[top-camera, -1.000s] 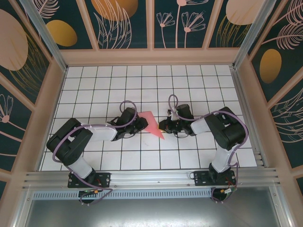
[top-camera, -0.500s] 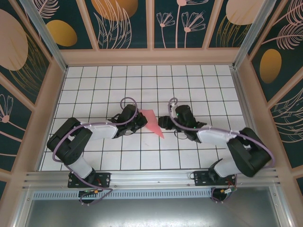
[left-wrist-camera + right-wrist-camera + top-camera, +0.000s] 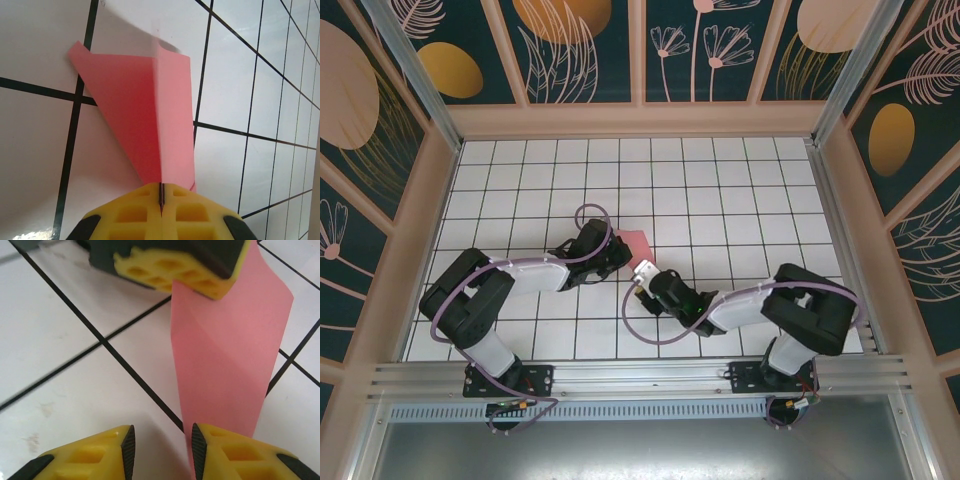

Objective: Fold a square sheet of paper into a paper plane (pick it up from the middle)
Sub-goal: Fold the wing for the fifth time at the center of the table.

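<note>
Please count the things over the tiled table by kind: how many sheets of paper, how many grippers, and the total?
Pink paper: 1
Grippers: 2, the left gripper and the right gripper
Total: 3

White black-gridded tabletop (image 3: 720,180); dark floral wall panels (image 3: 580,45), beige frame (image 3: 640,120).

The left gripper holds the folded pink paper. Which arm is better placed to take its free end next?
Right, probably. The right gripper is open, with the paper ending right at one finger. The left gripper is shut on the other end and serves as the holder.
</note>
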Robot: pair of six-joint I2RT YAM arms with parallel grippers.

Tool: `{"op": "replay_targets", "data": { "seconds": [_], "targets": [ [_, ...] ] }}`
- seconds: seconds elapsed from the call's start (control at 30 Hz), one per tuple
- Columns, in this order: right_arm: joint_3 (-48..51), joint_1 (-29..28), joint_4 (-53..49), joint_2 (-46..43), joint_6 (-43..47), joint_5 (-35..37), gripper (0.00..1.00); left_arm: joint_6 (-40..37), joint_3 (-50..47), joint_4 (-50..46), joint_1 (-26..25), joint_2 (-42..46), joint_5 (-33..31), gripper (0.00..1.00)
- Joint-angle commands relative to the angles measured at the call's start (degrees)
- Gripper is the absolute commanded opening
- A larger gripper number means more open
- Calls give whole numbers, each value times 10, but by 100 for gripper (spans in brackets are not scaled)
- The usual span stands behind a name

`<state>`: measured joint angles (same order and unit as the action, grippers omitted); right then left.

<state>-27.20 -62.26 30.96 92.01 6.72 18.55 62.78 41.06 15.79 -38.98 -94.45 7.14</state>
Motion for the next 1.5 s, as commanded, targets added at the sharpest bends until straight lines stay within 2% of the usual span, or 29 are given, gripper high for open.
{"op": "replay_targets", "data": {
  "seconds": [0.0,0.3,0.43,0.77,0.87,0.93,1.03,1.13,1.23,1.3,1.47],
  "targets": [
    [-16,-4,42,25,60,79,38,-10,13,-14,4,-5,6,3],
    [-23,-9,73,50,87,106,31,-12,16,-16,4,-6,10,3],
    [-35,-10,63,65,94,111,25,-13,16,-16,4,-7,11,3],
    [-37,-12,53,70,96,128,22,-16,17,-22,5,-4,8,3],
    [-38,-12,50,70,88,127,16,-16,18,-24,6,-4,7,3],
    [-40,-11,46,68,76,125,9,-16,17,-25,6,-1,5,4],
    [-44,-8,33,60,44,114,2,-19,14,-33,7,14,-8,10],
    [-52,4,4,45,0,76,0,-24,12,-57,9,40,-34,21],
    [-54,27,-15,21,-60,1,0,-27,5,-86,11,78,-70,30],
    [-52,51,-22,6,-98,-71,0,-27,-1,-113,12,110,-101,42],
    [-62,112,-33,-10,-207,-244,0,-27,-28,-153,14,202,-184,56]
  ]
}}
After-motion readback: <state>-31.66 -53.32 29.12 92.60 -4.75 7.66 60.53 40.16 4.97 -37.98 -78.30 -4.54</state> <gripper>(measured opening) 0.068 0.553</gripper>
